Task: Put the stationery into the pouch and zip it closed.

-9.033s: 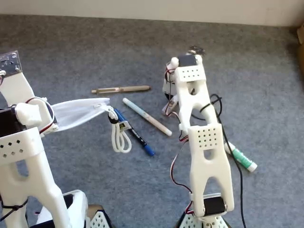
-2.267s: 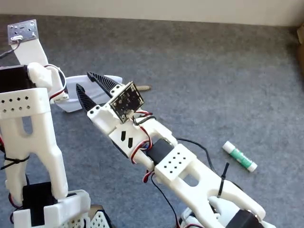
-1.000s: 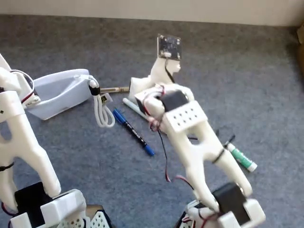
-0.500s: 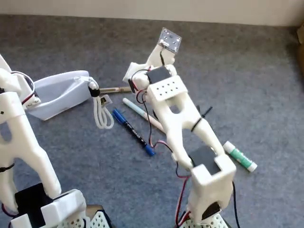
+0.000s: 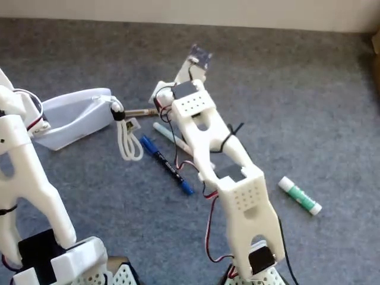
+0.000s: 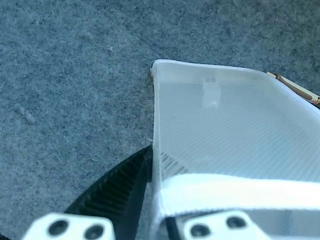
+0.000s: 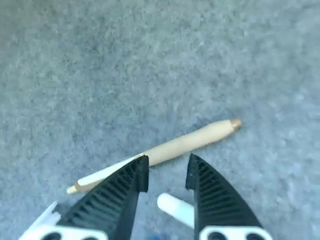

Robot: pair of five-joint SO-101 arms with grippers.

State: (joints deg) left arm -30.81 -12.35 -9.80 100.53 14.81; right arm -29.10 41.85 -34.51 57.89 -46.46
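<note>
grey carpet (image 5: pixel 285 89) covers the whole work surface, and a pale wall strip (image 5: pixel 237 12) runs along its far edge. my left arm (image 5: pixel 27 178) stands at the left, rising from the near edge. my left gripper (image 6: pixel 152 167) is clamped on the rim of the pouch (image 5: pixel 77 116), with one black finger (image 6: pixel 117 192) outside the white mesh wall. the pouch's mouth gapes open, and its white cord loop (image 5: pixel 127 145) lies on the carpet by the zip end.

my right arm (image 5: pixel 237 196) stretches from the near edge toward the middle, passing over the pale pen (image 5: pixel 172 135), just beside the blue pen (image 5: pixel 166 164). my right gripper (image 7: pixel 167 172) points down at the beige pen (image 7: pixel 165 150), its fingers a narrow gap apart and holding nothing, the tips just beside the barrel's middle. i cannot tell whether they touch it. the glue stick (image 5: pixel 300 195) lies well apart, to the right of that arm.
</note>
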